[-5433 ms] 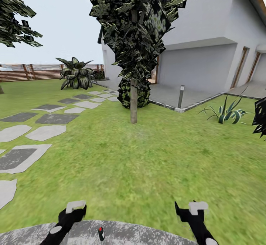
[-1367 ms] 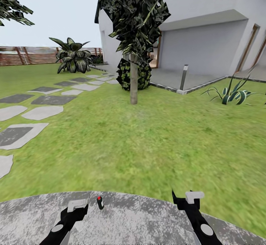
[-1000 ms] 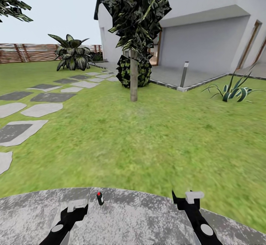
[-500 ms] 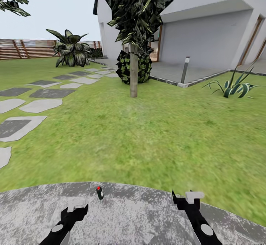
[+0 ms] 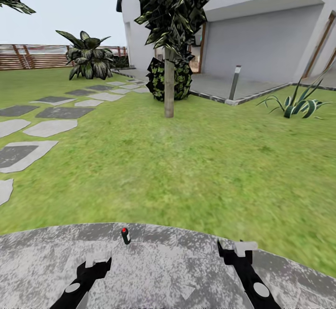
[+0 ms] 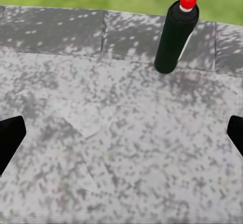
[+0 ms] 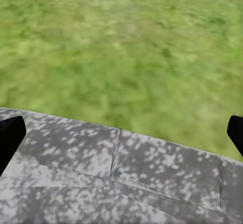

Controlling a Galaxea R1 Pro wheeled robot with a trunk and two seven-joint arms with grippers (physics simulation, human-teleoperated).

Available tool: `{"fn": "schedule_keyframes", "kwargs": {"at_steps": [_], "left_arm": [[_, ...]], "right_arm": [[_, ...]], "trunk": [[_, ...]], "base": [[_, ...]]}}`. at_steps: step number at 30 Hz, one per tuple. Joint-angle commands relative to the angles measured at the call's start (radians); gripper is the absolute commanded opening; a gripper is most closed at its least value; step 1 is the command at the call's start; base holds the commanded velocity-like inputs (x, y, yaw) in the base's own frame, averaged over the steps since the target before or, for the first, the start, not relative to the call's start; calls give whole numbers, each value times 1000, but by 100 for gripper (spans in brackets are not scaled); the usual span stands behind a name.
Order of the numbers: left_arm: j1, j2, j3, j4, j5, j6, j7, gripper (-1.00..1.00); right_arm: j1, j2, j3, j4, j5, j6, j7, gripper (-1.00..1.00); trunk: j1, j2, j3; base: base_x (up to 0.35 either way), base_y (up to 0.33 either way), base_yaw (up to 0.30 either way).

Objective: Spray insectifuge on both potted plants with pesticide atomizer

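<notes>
The pesticide atomizer [image 5: 125, 236] is a slim dark bottle with a red tip, standing upright on the grey stone patio [image 5: 186, 271] near its far rim. It also appears in the left wrist view [image 6: 175, 31], ahead of my left gripper [image 6: 121, 138]. My left gripper [image 5: 98, 263] hangs open just short of the bottle and slightly left of it, not touching it. My right gripper [image 5: 233, 249] is open over the patio's right part, with patio stone and grass ahead of it [image 7: 121, 135]. The potted plants are out of view.
Beyond the patio lies the garden lawn [image 5: 186, 169]. A trunked tree [image 5: 169, 90] stands ahead, stepping stones [image 5: 28, 153] run along the left, and a grey bollard light [image 5: 234, 82] and a spiky clump [image 5: 298, 106] stand by the house terrace. A slatted fence [image 5: 32, 56] closes the far left.
The whole view has shifted, so more patio shows and the bottle sits higher in the picture, now just beyond my left gripper. Both grippers stay open.
</notes>
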Motion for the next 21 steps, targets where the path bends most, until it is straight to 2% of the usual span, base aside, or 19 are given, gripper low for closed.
{"fn": "schedule_keyframes", "kwargs": {"at_steps": [1, 21], "left_arm": [[-1, 0, 3, 1, 0, -3, -1, 100], [-2, 0, 3, 1, 0, -3, -1, 100]], "right_arm": [[0, 0, 0, 1, 0, -3, 0, 100], [0, 0, 1, 1, 1, -3, 0, 100]], "trunk": [[4, -8, -6], [13, -12, -115]], "base": [[0, 0, 0], [0, 0, 0]]}}
